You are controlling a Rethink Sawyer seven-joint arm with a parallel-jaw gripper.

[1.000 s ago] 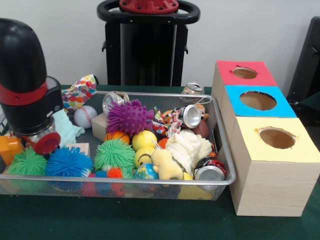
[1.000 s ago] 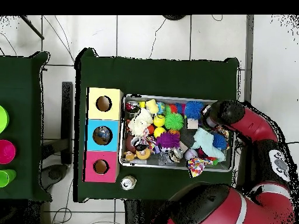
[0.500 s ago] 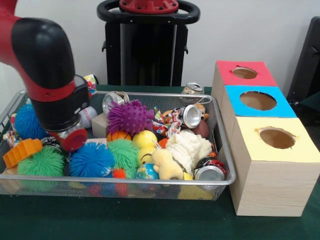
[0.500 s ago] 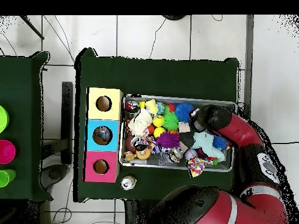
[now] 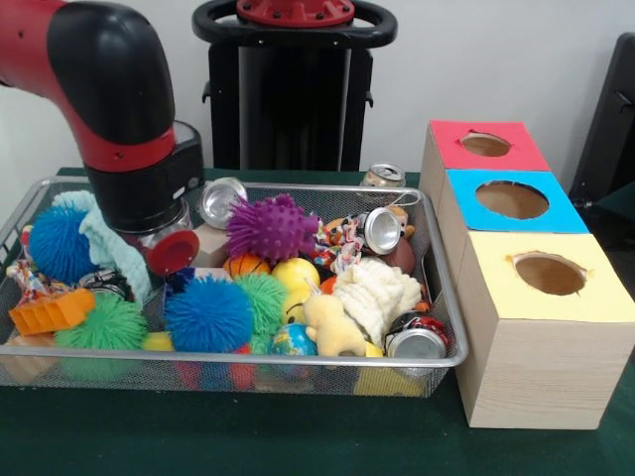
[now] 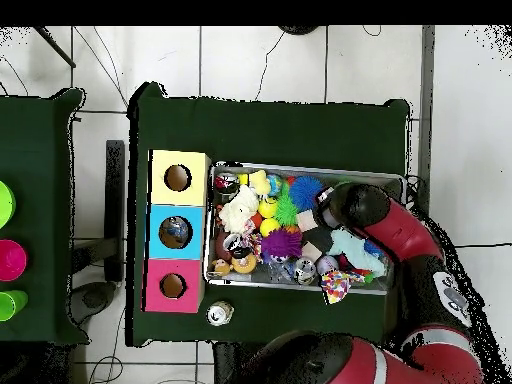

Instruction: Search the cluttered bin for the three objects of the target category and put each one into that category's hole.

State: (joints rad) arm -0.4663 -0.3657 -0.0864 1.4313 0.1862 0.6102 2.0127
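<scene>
arm (image 5: 109, 89) stood low over wire bin's (image 5: 298, 362) left half | hand: hidden, grip could not be told | blue spiky ball (image 5: 208, 314) just beside | boxes (image 5: 531, 297) right of bin

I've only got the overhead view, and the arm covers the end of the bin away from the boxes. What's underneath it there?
Observer: In the front view a pale green cloth hangs below the arm's head, beside a blue spiky ball.
Operator: Any cans hidden near it?
Observer: Something silver, perhaps a can, peeks out low beside the cloth, just above an orange toy.
Operator: How high are the boxes against the bin?
Observer: From the side, the yellow box and its neighbours stand clearly taller than the bin's rim.
</scene>
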